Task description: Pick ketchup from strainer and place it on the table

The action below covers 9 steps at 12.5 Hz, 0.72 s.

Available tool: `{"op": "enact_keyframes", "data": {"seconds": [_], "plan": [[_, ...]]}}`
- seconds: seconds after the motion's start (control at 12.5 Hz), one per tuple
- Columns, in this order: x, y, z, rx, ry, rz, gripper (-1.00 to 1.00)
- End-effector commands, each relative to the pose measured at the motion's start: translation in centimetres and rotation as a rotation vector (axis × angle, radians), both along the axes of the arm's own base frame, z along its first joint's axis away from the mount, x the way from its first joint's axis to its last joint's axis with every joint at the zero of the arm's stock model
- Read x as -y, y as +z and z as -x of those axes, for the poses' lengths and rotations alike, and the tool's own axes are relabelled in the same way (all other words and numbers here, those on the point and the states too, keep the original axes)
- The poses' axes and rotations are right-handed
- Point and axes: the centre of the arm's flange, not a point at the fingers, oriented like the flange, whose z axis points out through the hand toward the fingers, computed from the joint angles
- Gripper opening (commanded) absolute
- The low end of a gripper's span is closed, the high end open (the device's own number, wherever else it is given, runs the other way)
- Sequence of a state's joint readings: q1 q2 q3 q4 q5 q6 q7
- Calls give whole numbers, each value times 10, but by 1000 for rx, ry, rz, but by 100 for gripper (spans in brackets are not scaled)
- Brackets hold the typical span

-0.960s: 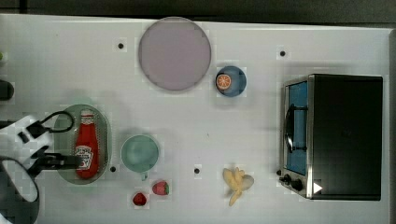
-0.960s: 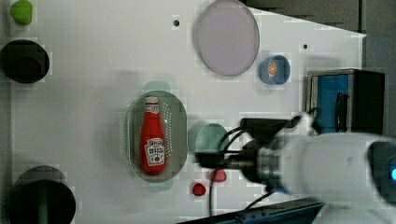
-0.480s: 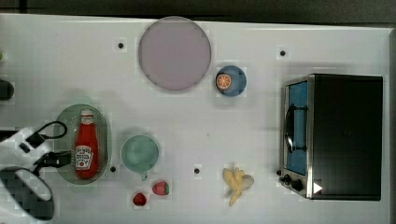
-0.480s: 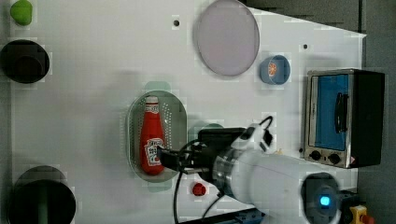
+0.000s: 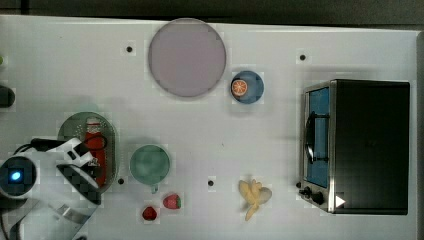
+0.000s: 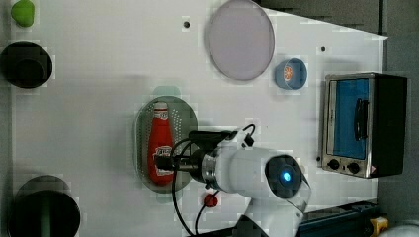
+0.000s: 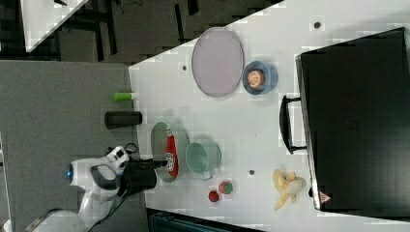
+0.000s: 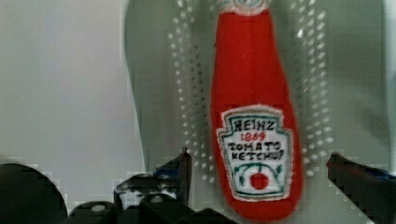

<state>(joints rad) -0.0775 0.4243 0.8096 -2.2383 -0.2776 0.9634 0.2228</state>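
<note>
The ketchup (image 5: 93,136), a red squeeze bottle with a white cap and a white label, lies lengthwise in the pale green strainer (image 5: 70,127) at the top view's left. My gripper (image 5: 95,162) hovers over the bottle's lower half and hides it there. In the wrist view the ketchup (image 8: 252,116) lies on the perforated strainer (image 8: 159,93) floor, and my gripper (image 8: 259,158) is open, one dark finger on each side of the labelled body, not touching it. The left view shows the gripper (image 6: 165,163) above the ketchup (image 6: 160,133). The white table (image 5: 250,140) lies all around.
A green cup (image 5: 150,165) stands just beside the strainer, with two strawberries (image 5: 171,201) near it. Farther off are a banana (image 5: 254,195), a toaster oven (image 5: 360,145), a grey plate (image 5: 186,57) and a blue bowl (image 5: 246,87). Dark cylinders (image 6: 25,64) stand at the left view's left edge.
The arm has come down over the strainer, lowering the gripper toward the ketchup's lower half. The fingers stay open and the bottle has not moved.
</note>
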Motion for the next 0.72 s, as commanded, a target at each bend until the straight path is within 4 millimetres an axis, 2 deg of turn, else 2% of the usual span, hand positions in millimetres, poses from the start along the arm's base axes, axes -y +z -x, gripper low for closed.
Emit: {"op": "enact_keyframes", "data": {"seconds": [0.08,0.48,0.56,0.72], "plan": [[1,-24,-4,-9,-59,-13,100],[-5,-62,-16,-19,-55,-24,100],[-7,-68,-14,-27,-59,-19,91],[-7,-74,-14,-30,-57,-8,43]]}}
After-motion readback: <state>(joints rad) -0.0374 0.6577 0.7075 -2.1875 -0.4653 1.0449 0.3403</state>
